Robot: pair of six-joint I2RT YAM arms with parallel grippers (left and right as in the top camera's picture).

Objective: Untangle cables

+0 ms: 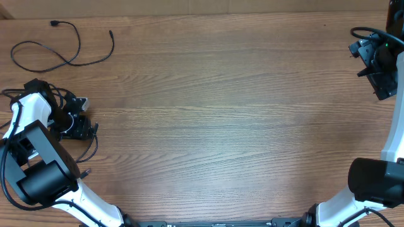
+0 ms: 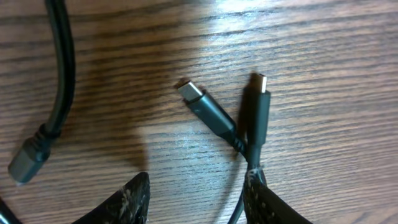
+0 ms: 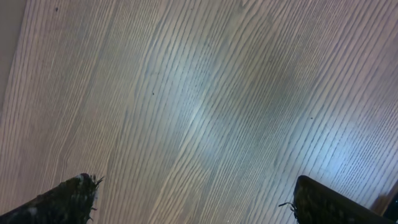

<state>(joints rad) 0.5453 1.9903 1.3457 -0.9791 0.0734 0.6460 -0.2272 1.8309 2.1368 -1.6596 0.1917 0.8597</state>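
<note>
Thin black cables (image 2: 214,118) end in slim plugs (image 2: 259,106) with silvery tips.

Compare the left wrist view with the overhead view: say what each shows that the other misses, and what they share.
Only the left wrist view: the plug ends up close, two silvery-tipped plugs lying side by side and a grey plug off to the left. Only the overhead view: a separate cable lying loose near the table's far left corner, plus the right gripper at the far right edge. Both: the left gripper down among the bunched cables on the wooden table.
</note>
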